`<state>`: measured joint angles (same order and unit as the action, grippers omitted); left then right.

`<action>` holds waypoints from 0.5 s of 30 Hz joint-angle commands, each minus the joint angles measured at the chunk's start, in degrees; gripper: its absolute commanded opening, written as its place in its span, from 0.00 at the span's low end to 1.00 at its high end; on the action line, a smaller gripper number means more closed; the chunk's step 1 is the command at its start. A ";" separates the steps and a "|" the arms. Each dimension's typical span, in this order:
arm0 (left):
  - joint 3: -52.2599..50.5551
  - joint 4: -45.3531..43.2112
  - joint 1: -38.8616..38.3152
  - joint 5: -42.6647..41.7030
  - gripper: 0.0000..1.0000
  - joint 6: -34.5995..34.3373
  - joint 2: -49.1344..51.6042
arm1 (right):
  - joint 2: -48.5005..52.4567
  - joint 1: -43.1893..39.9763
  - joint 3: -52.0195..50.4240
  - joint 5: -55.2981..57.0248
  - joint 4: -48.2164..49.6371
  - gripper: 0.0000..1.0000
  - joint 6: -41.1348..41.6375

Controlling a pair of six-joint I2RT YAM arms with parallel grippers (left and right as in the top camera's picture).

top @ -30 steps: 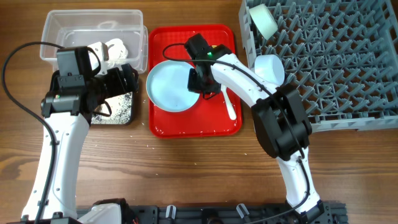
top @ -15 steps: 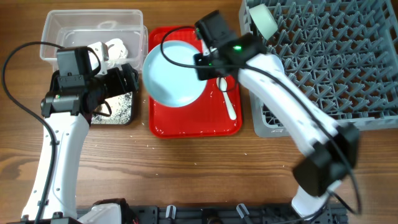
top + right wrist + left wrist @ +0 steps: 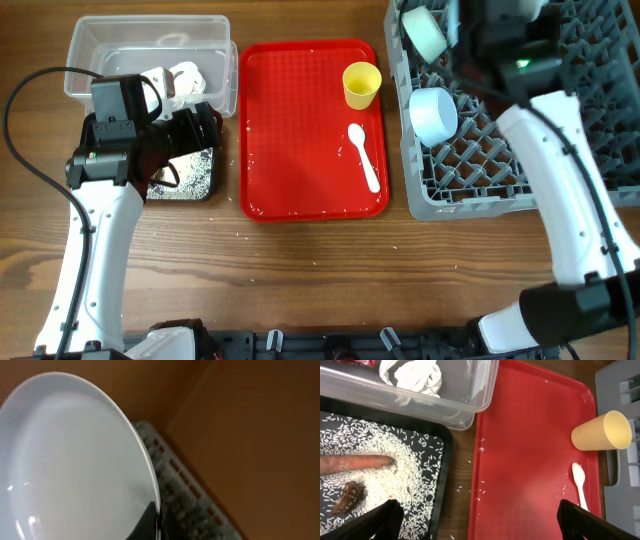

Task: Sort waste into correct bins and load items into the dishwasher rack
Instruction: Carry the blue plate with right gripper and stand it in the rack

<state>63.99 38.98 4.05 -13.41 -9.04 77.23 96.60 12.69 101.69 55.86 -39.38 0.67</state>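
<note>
"Holding anything on the right?"

"Yes. The right gripper (image 3: 156,525) is clamped on the rim of the light-blue plate (image 3: 75,460), and the grey rack (image 3: 185,495) shows just past its edge."

"And the left?"

"The left gripper (image 3: 479,510) is spread wide and empty, over the black bin (image 3: 442,475) and the red tray (image 3: 530,470)."

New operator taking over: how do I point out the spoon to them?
Find the flat red tray beside the grey rack. On its right half, near the yellow cup, lies the spoon: slim, white, the tray's only long thing.
</note>
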 commanded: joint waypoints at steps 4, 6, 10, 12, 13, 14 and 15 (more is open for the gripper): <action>0.90 -0.11 0.35 -0.48 1.00 1.11 -0.94 | 9.35 -7.91 -1.01 -8.41 11.85 0.04 -27.87; 0.90 -0.11 0.35 -0.48 1.00 1.11 -0.94 | 11.58 -8.48 -1.01 -8.41 14.25 0.04 -29.18; 0.90 -0.11 0.35 -0.48 1.00 1.11 -0.94 | 15.52 -8.59 -1.01 -13.05 15.39 0.04 -30.82; 0.90 -0.11 0.35 -0.48 1.00 1.11 -0.94 | 17.42 -8.59 -1.01 -13.55 15.45 0.04 -30.84; 0.90 -0.11 0.35 -0.48 1.00 1.11 -0.94 | 18.18 -8.59 -1.01 -13.55 15.43 0.04 -30.62; 0.90 -0.11 0.35 -0.48 1.00 1.11 -0.94 | 18.82 -8.59 -1.01 -13.55 15.32 0.04 -30.60; 0.90 -0.11 0.35 -0.48 1.00 1.14 -0.94 | 19.52 -8.59 -1.01 -13.53 15.32 0.04 -30.58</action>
<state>64.03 39.05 4.05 -13.41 -9.04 77.23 113.45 4.29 100.90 44.10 -24.32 -28.69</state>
